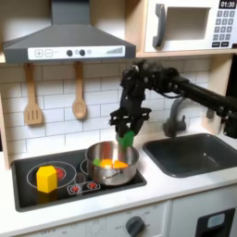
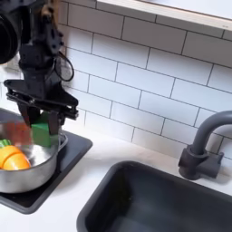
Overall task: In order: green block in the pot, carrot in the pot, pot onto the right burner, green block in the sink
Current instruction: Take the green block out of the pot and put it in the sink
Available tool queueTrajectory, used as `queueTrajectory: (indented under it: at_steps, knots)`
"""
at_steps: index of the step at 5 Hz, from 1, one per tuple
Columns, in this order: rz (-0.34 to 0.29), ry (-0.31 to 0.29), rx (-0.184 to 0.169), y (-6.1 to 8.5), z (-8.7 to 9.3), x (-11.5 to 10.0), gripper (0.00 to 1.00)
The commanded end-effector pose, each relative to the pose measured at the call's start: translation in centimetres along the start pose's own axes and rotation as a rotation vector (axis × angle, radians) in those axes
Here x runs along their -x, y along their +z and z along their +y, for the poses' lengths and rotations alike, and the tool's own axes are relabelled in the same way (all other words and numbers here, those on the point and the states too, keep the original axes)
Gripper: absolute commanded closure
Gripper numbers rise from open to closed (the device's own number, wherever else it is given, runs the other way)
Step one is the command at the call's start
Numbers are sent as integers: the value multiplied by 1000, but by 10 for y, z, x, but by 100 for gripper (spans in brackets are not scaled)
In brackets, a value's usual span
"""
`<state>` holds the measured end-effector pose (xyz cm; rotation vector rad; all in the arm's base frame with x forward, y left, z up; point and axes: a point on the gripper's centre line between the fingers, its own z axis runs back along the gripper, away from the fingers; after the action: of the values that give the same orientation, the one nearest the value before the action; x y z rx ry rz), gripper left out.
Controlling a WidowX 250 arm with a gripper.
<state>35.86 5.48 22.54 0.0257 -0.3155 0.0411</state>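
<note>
Dark green shows between my fingers: the green block (image 2: 42,134) is pinched in my gripper (image 2: 41,136), jaws closed on its two sides, and I hold it in the air just above the pot (image 2: 27,172). In the first exterior view the same block (image 1: 126,139) hangs in my gripper (image 1: 126,141) over the pot's (image 1: 130,171) far rim, clear of the steel. The pot sits on the right burner (image 1: 90,165) of the black cooktop (image 1: 28,190), the one on the first exterior view's right, and the carrot (image 1: 113,164) lies inside it, orange against the shiny wall. The sink (image 1: 190,153) is well apart from me, toward the first exterior view's right, with its faucet (image 1: 173,118) behind it.

The first exterior view takes in the other burner, where a yellow block (image 1: 46,178) stands, plus two wooden utensils (image 1: 33,97) hanging on the tiled wall, a range hood (image 1: 69,42) and a microwave (image 1: 190,23). The second exterior view comes closer: I can see the carrot (image 2: 13,157) and its green tip against the pot's inner wall, the sink's (image 2: 145,204) rounded corner, and the arched faucet (image 2: 204,145).
</note>
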Motion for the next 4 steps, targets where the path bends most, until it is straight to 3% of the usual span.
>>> queueTrajectory:
  at_steps: [1, 4]
  knots:
    - [-22, -49, 38, 14, -24, 1, 100]
    - [46, -147, 136, -3, -73, 13, 100]
